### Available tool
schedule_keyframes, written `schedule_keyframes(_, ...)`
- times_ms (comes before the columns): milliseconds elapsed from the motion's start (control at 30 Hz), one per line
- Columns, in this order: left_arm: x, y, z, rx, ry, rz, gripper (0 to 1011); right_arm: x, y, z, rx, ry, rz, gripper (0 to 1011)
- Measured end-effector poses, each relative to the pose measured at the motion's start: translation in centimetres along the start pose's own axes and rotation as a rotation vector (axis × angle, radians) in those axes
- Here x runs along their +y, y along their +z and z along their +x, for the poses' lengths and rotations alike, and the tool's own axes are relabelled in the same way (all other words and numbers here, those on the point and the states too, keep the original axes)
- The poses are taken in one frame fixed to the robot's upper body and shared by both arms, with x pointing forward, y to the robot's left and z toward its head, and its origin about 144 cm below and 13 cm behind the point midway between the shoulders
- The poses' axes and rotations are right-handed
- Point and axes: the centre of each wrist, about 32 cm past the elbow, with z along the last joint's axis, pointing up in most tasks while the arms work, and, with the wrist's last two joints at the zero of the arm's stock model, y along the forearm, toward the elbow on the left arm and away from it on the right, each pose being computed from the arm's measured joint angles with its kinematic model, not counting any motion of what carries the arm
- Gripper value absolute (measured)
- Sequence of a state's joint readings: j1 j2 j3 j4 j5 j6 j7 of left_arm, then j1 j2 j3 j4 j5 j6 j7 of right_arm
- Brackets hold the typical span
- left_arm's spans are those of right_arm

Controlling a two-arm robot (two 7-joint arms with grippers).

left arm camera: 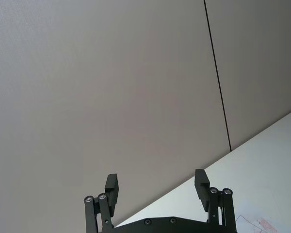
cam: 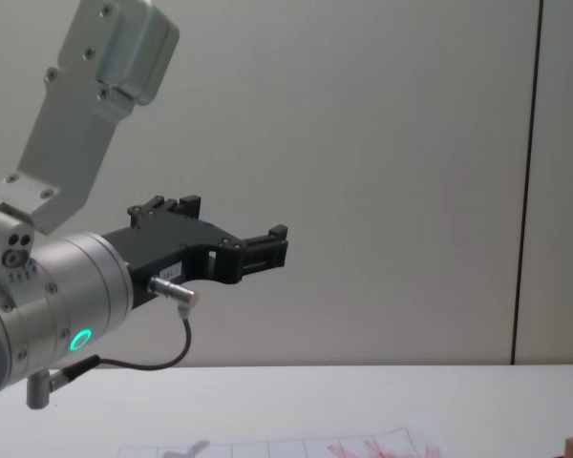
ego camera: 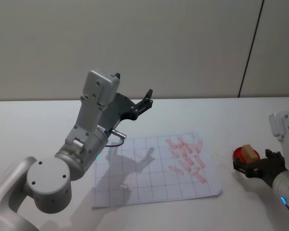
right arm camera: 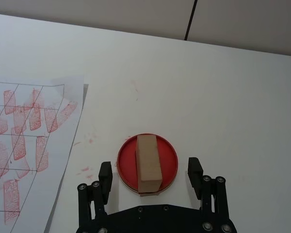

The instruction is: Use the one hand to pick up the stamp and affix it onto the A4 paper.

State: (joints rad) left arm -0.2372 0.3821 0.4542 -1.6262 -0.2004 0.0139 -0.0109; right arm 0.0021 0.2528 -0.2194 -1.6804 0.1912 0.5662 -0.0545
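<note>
Stamp lying on red pad, long axis pointing between right end effector's parted jaws; left end effector idling aloft, parted.

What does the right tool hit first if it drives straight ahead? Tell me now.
The stamp: it lies on the red ink pad dead ahead, its near end between the right tool's open fingers. The palm would probably reach it first, though depth is unclear.

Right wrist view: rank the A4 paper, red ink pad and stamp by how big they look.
A4 paper, largest, though partly cropped
red ink pad
stamp, smallest, resting on the pad
</note>
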Motion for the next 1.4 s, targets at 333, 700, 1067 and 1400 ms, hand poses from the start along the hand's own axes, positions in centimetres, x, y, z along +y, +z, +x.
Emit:
schedule_keyframes(333, 0.0, 0.0, 0.0, 0.000, 0.000, 0.000, 1001, 0.6, -0.1, 0.0, -0.014, 0.011, 0.013, 729)
schedule_keyframes(700, 0.0, 0.0, 0.0, 0.000, 0.000, 0.000, 1001, 0.7, 0.0, -0.1, -0.027, 0.013, 0.038, 389)
schedule_keyframes(1067, 0.0, 0.0, 0.0, 0.000, 0.000, 0.000, 1001, 1.2, -0.3, 0.0, -0.028, 0.018, 0.016, 217)
schedule_keyframes(1400, 0.0, 0.0, 0.0, 0.000, 0.000, 0.000, 1001, 1.7, -0.6, 0.3, -0.020, 0.018, -0.003, 217)
